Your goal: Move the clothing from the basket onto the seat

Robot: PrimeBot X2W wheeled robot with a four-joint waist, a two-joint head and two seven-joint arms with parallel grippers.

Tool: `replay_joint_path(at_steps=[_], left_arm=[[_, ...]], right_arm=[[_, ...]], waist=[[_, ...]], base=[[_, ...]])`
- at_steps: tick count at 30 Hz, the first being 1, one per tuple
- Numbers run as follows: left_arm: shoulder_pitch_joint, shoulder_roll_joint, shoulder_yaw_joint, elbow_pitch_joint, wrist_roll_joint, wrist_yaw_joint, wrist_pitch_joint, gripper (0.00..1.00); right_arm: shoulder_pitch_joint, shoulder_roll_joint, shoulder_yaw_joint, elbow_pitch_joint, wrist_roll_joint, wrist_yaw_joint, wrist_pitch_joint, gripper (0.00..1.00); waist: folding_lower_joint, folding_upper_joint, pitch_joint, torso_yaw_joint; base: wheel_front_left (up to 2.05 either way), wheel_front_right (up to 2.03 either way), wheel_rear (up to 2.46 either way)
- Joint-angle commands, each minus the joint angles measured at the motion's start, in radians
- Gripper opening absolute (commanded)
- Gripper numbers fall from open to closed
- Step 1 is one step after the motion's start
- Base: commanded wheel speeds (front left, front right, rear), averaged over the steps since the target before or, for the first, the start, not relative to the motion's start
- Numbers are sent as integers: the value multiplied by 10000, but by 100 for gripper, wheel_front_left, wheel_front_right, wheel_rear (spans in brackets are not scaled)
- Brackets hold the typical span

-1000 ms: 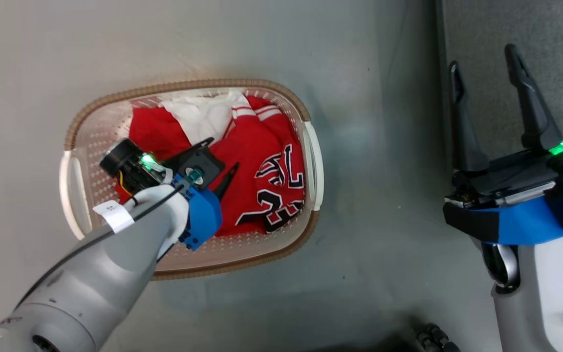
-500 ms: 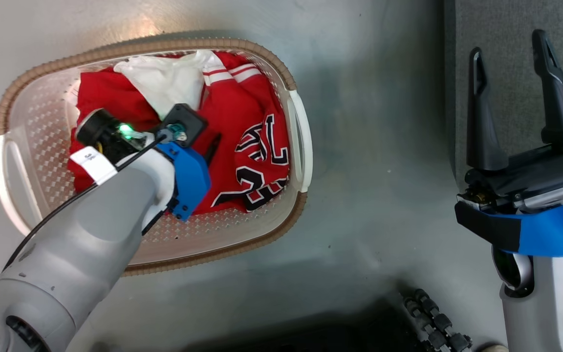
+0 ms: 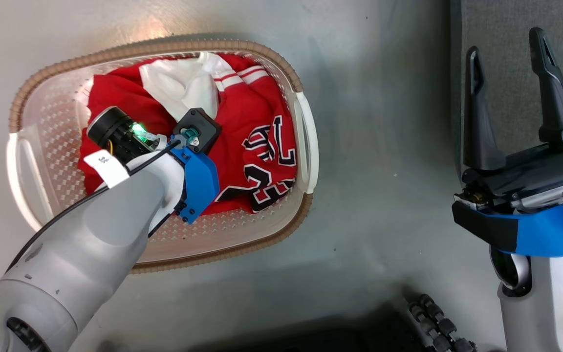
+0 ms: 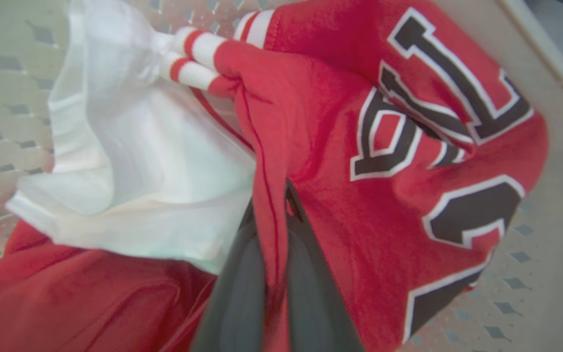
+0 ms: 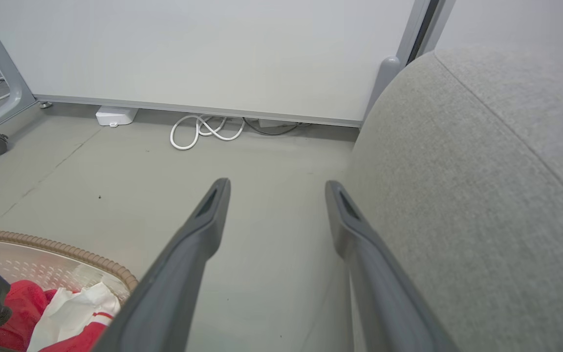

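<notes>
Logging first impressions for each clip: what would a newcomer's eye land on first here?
The red clothing with black lettering, heaped in the basket on the floor at the head view's left. The left gripper is shut on a fold of it, while the right gripper hangs open beside the grey seat.

The left arm [image 3: 91, 244] reaches out and down from the near left, bent at the wrist. The left end effector [image 4: 271, 205] has both dark fingers squeezed together on a fold of the clothing [image 4: 340, 220]. The right end effector [image 3: 504, 44] is on the right, fingers wide apart, pointing far.
</notes>
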Motion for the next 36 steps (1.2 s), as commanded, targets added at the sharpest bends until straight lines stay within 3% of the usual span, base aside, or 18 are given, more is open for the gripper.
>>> replay_joint_path(at_steps=[1,12,19,22,36], left_arm=[[38,-17,-19,8,-15,-3,-138,0],[481,-396,-20,-223,108,-3,-1592,0],[465,-541,56,-418,-1026,-3,-2161,0],[519,-455,761,-1002,-1206,-3,-2187,0],[2403,-7,3751,-3260,447,-3,-2187,0]], right_arm=[[-114,-19,32,67,12,5,-35,100],[-136,-19,184,670,28,5,-35,100],[81,-20,62,960,-9,5,-35,100],[207,-22,-38,1055,-47,5,-35,100],[968,-20,-79,1701,121,5,-35,100]], waist=[[0,0,-204,98],[0,0,-1566,605],[0,0,-2542,955],[0,0,-3019,1113],[0,0,-5531,1449]], base=[[0,0,0],[0,0,0],[0,0,0],[0,0,0],[0,0,0]])
